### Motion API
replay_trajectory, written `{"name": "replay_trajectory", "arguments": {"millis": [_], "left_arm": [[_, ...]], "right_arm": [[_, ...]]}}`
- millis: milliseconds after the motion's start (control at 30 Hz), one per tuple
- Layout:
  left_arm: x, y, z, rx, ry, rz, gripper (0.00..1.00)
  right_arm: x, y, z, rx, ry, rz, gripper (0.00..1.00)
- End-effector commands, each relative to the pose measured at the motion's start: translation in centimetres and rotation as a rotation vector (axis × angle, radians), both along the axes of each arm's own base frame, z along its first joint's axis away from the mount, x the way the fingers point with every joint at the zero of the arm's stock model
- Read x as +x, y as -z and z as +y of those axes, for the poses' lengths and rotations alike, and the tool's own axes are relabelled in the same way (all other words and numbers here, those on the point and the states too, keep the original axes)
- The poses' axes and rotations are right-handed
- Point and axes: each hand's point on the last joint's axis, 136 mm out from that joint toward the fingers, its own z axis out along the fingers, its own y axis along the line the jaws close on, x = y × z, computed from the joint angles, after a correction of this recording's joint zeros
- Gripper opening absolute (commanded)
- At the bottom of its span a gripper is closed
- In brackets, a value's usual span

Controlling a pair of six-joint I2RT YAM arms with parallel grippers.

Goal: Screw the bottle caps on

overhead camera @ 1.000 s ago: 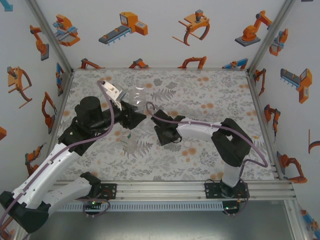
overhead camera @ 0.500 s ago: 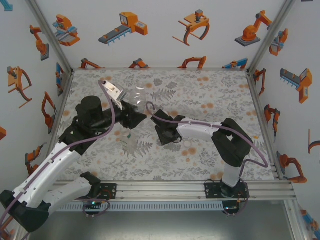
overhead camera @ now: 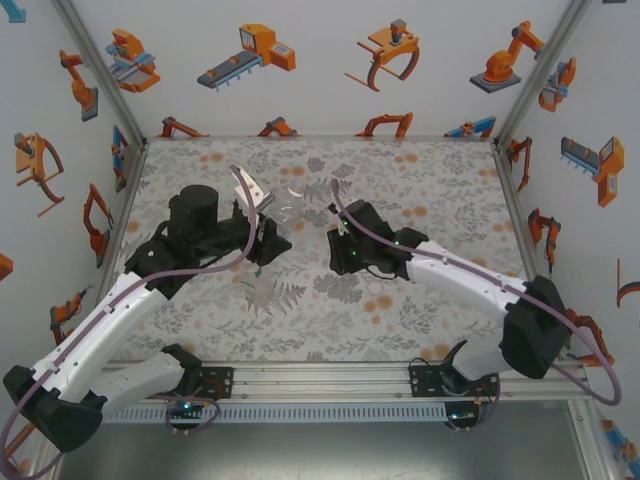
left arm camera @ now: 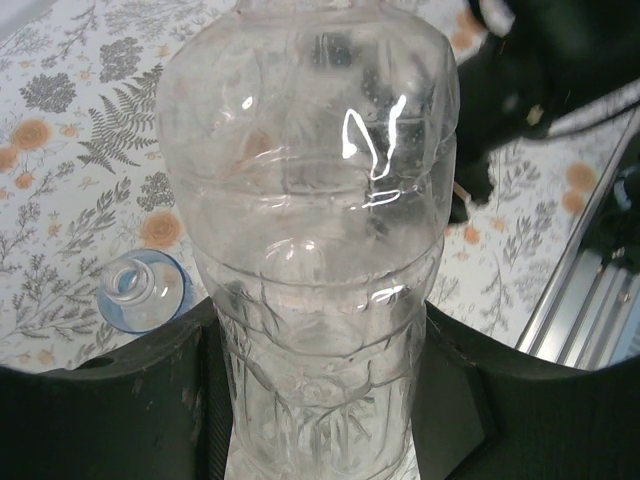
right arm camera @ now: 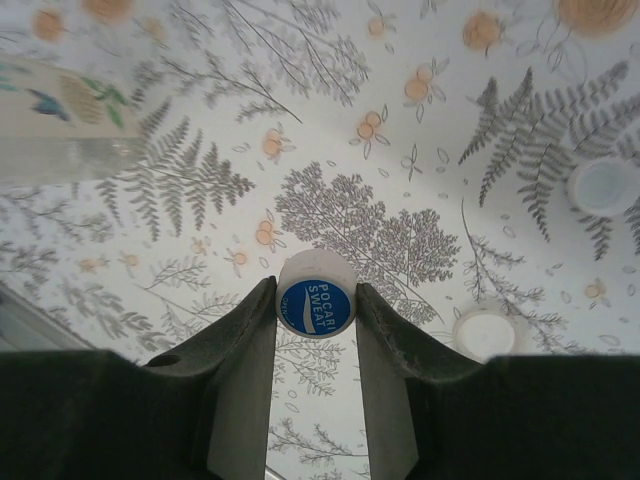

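Note:
My left gripper (left arm camera: 320, 340) is shut on the lower body of a plain clear bottle (left arm camera: 310, 200), which is off the mat and leans toward the right arm. In the top view the left gripper (overhead camera: 270, 233) and its bottle (overhead camera: 290, 200) are left of centre. My right gripper (right arm camera: 315, 296) is shut on a white bottle cap (right arm camera: 316, 300) with a blue printed top, raised above the mat. The right gripper (overhead camera: 340, 240) sits just right of the held bottle. A blue-labelled bottle (left arm camera: 140, 292) stands open-necked on the mat below.
Two more white caps (right arm camera: 604, 186) (right arm camera: 486, 333) lie on the floral mat to the right of my right fingers. A labelled bottle (right arm camera: 60, 120) is at the upper left of the right wrist view. Another clear bottle (overhead camera: 262, 291) stands near the mat's middle. Metal rails border the table.
The right gripper has closed on a cap, lifted from the mat and swung up toward the held bottle. The left arm has come down slightly with its bottle.

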Motion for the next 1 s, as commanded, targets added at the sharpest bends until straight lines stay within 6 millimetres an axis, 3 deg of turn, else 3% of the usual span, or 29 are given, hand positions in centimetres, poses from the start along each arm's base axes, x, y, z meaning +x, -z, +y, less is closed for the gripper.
{"name": "replay_trajectory", "arguments": {"millis": [0,267,400,700,967], "left_arm": [[-2.1,-0.5,-0.7,0.055,0.154,-0.092,0.04],[-3.8,-0.2,-0.9,0.128,0.277,-0.194,0.03],[-5.0,0.2,-1.0,0.174,0.349,-0.241,0.02],[-6.9,1.0,-1.6,0.255,0.472,-0.321,0.02],[-7.8,0.9,-2.4,0.266,0.517,-0.348,0.0]], "right_arm": [[-1.0,-3.9,0.1,0.066,-0.119,-0.093,0.21],[-4.8,-15.6,-0.8,0.218,-0.357,-0.48,0.16],[-7.0,-19.8,-1.5,0.258,-0.454,-0.623,0.15],[-11.7,-24.5,-0.1,0.389,-0.74,-0.714,0.11],[-13.4,-24.6,0.6,0.419,-0.862,-0.687,0.09]]}}
